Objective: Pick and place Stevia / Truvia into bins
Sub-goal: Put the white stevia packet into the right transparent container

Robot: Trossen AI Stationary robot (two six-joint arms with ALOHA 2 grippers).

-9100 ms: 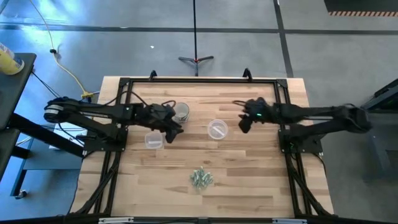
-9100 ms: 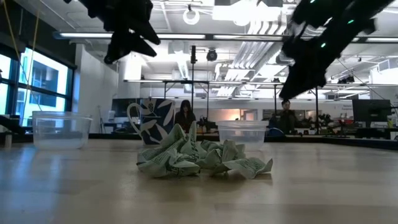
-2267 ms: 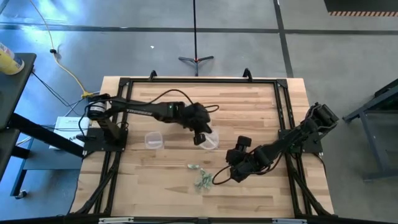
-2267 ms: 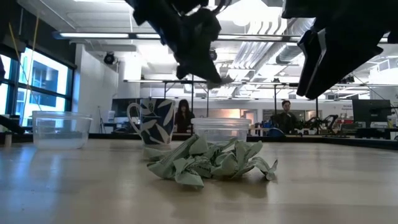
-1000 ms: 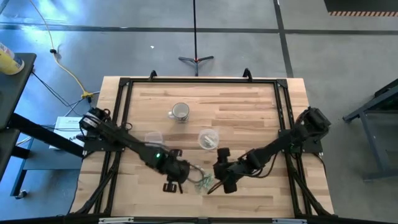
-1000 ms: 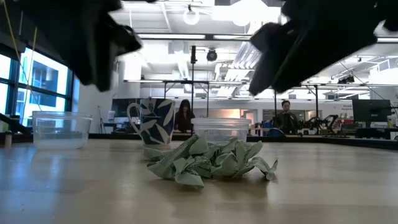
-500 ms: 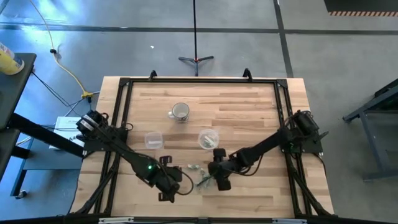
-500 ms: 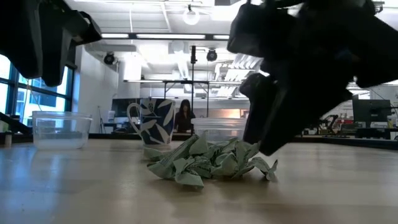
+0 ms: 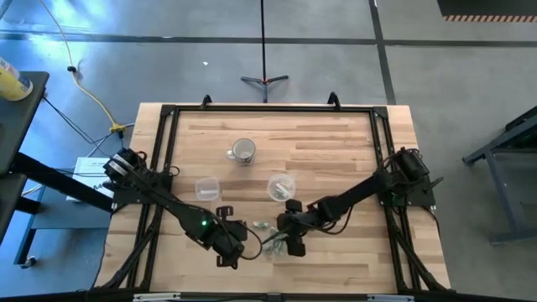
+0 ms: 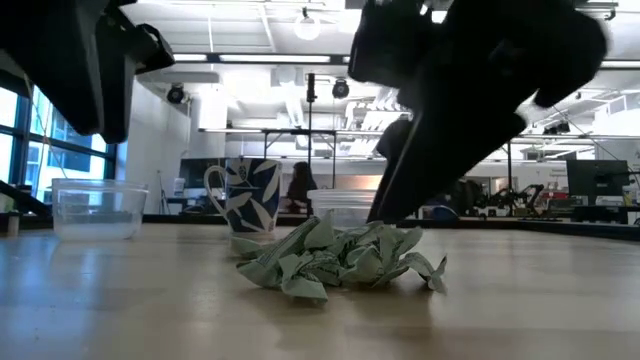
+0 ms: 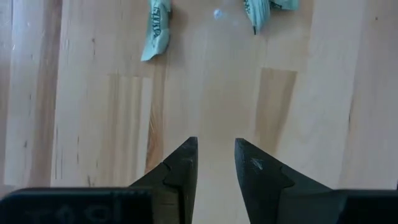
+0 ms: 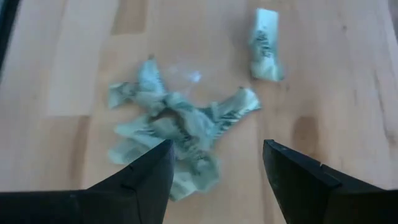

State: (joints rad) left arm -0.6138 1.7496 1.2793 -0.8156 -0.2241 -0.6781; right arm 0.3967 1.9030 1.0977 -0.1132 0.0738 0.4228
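A crumpled heap of pale green and white paper Stevia / Truvia sachets [image 12: 174,134] is seen on the pale wooden worktop [image 9: 336,143] near its front edge, with one sachet [image 12: 266,45] lying apart from the heap, its long axis running away from the right tool. The right tool [image 12: 214,171] is held low just above the heap with its dark fingers spread wide and nothing between them, while the left tool [image 11: 216,168] hangs beside the heap over bare wood, its fingers slightly parted and empty. Farther back are seen the see-through plastic bins, a squarish one [image 9: 207,189] and a round one [image 9: 281,186], beside a leaf-patterned mug [image 9: 242,151].
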